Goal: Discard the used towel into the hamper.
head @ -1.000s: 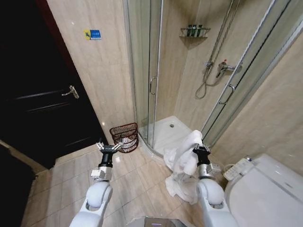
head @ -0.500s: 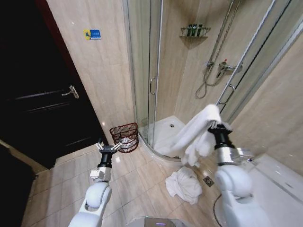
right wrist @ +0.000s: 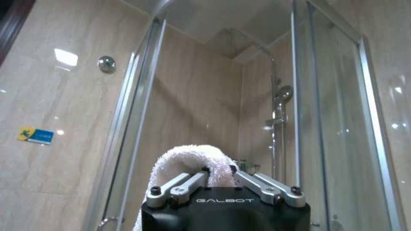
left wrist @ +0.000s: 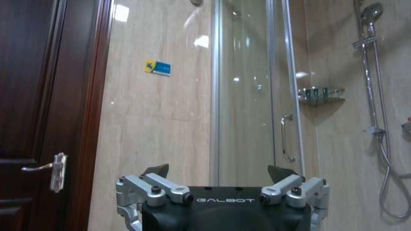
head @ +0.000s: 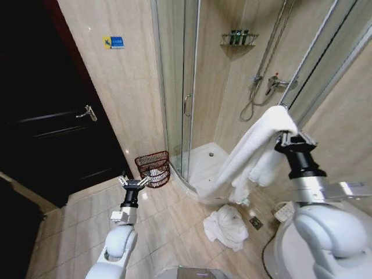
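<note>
My right gripper is raised high at the right, shut on a white towel. The towel drapes over the gripper and hangs down to the left, its lower end over the shower tray. In the right wrist view the towel bulges between the closed fingers of the right gripper. A second white towel lies crumpled on the floor below. The reddish-brown wire hamper stands on the floor by the glass shower corner, holding something white. My left gripper hovers open just in front of the hamper.
A glass shower enclosure fills the middle, with its white tray to the right of the hamper. A dark door with a handle is at the left. A floor drain and a toilet control panel sit at the lower right.
My right arm has lifted the towel higher and farther right, pulling it off the pile on the floor. The left arm has stayed put.
</note>
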Robot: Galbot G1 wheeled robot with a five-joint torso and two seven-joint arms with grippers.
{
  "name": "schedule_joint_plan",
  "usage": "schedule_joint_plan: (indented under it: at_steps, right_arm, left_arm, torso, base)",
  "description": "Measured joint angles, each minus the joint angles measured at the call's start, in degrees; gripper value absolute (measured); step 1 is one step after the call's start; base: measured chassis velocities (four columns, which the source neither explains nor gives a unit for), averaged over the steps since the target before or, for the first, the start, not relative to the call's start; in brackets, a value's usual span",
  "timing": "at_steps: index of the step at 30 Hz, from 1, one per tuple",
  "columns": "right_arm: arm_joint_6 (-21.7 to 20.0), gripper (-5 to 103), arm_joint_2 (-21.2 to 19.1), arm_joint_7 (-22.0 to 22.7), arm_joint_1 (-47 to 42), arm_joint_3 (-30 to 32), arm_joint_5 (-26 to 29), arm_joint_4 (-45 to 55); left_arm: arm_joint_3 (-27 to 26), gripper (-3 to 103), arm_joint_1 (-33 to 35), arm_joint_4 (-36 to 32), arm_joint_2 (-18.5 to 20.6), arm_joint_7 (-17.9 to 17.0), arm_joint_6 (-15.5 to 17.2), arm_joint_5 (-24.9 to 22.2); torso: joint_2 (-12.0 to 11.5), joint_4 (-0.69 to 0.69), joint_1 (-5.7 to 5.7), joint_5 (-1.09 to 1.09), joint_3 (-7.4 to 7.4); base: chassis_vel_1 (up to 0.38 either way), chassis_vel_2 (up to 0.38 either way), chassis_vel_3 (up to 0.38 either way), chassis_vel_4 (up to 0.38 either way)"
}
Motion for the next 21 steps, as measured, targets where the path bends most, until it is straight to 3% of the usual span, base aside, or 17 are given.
schedule_joint_plan:
  at_steps: [7,14,21]
  right_arm:
    - [-0.87,4,-2.79,0.50,0.14,3.02,3.12,-0.04]
    - [-1.81,4,-11.42,2.78,0.81,9.62,10.58,-0.17]
    - [-1.36,4,-11.73,2.18,1.18,10.11,9.46,-0.26]
  left_arm:
    - [0.36,100,-0.18,0.44,-0.11,0.10,0.05,0.41]
    - [0.19,100,-0.87,0.48,-0.09,0.15,0.36,0.26]
    - [0.13,100,-0.72,-0.05,-0.16,0.15,0.47,0.16]
  torso:
    - [0.00,0.00,0.00,0.00,0.00]
    - [0.00,0.00,0.00,-0.02,0.00]
    - [0.00,0.00,0.00,0.02,0.00]
  base:
    - [0.000,0.000,0.000,0.000]
    - [0.000,0.000,0.000,0.000]
    - [0.000,0.000,0.000,0.000]
